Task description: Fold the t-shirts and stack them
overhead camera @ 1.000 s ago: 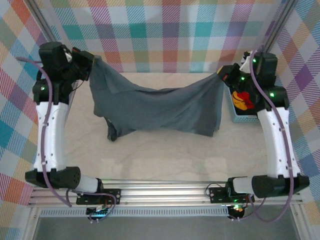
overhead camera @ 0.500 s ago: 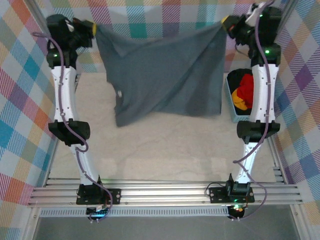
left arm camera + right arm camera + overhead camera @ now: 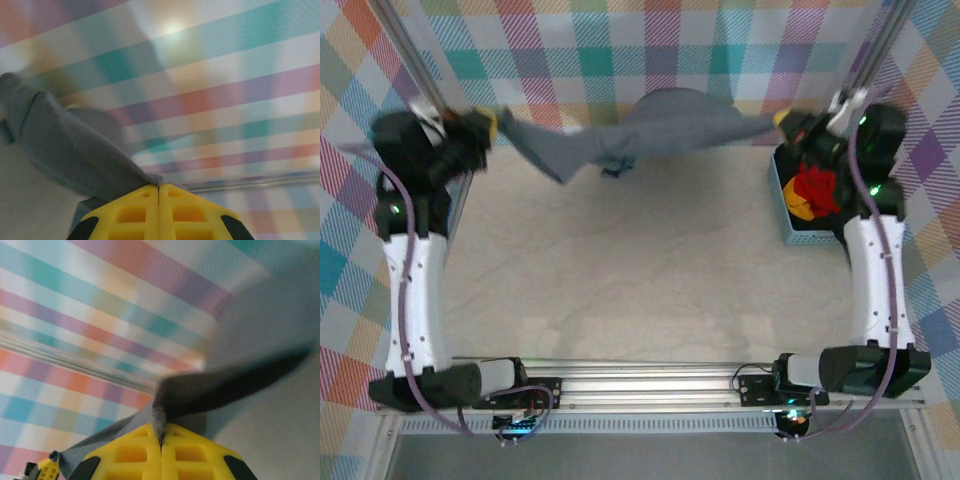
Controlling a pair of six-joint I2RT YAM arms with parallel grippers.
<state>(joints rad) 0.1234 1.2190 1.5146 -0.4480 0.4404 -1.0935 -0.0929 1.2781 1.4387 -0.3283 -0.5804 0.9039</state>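
Above the far edge of the table point(image 3: 640, 290), the dark grey t-shirt point(image 3: 665, 125) is held stretched in mid-air, pinched by the left gripper point(image 3: 492, 122) and the right gripper point(image 3: 782, 120). Soft, limp cloth is best gripped at the corners.

No readable txt, labels, brands or nos. in any view (wrist views partly blurred)

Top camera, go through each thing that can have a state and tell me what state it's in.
grey shirt: held up, stretched between both grippers, unfolded
left gripper: shut on one end of the grey shirt
right gripper: shut on the other end of the grey shirt
basket: holds crumpled shirts
red shirt: crumpled in the basket, unfolded
yellow shirt: crumpled in the basket, beside the red shirt
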